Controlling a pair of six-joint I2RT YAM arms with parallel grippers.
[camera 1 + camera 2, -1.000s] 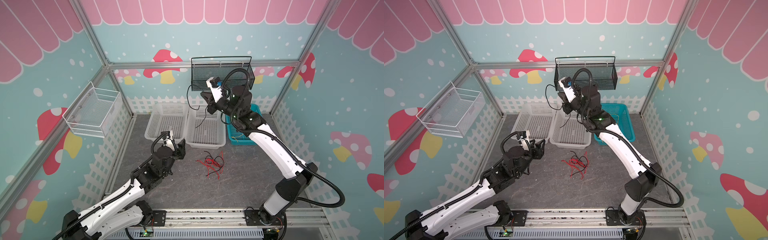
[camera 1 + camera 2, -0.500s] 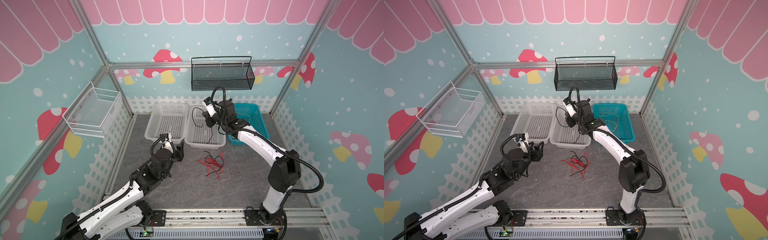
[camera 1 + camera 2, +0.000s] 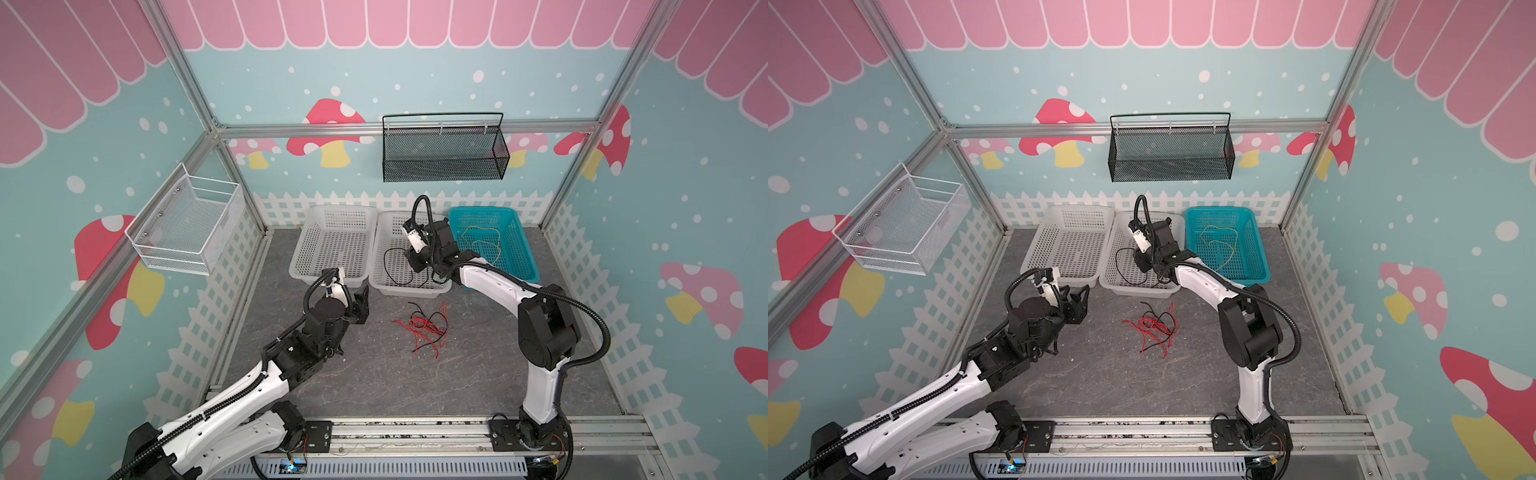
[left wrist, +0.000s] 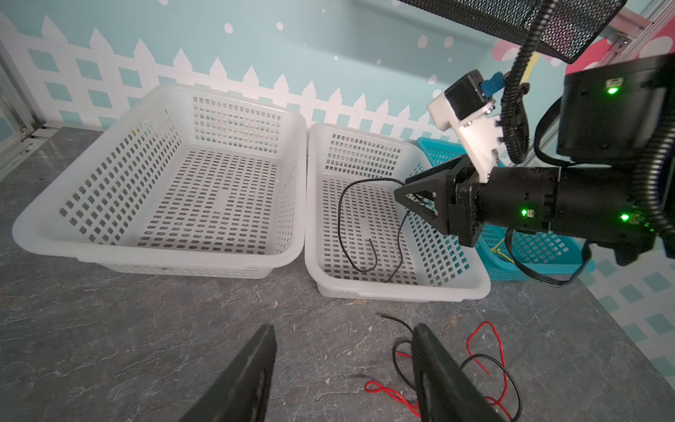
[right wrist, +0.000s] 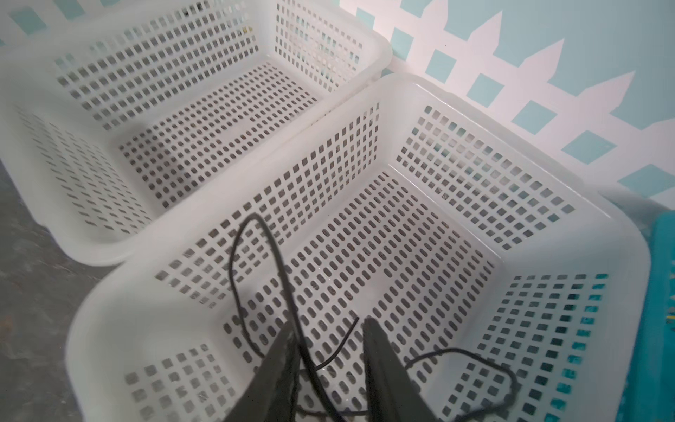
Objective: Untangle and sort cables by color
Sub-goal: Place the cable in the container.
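Note:
A tangle of red and black cables (image 3: 424,328) (image 3: 1152,328) (image 4: 485,365) lies on the grey floor in front of the baskets. One black cable (image 3: 392,266) (image 4: 349,226) (image 5: 252,252) curls on the bottom of the middle white basket (image 3: 409,292) (image 5: 175,292). My right gripper (image 3: 415,266) (image 4: 400,190) (image 5: 328,325) hovers over that basket, jaws apart, with the black cable running between them along one finger. A yellow cable (image 3: 484,241) (image 3: 1219,243) lies in the teal basket (image 3: 525,253). Left of the tangle, my left gripper (image 3: 361,301) (image 4: 343,329) hovers open and holds nothing.
An empty white basket (image 3: 332,214) (image 4: 157,255) stands left of the middle one. A black mesh basket (image 3: 442,162) hangs on the back wall and a white wire basket (image 3: 187,226) on the left wall. A white picket fence lines the walls.
My right arm came down from beside the black mesh basket to above the middle white basket, bringing the black cable, and its jaws have parted. The left arm has hardly moved.

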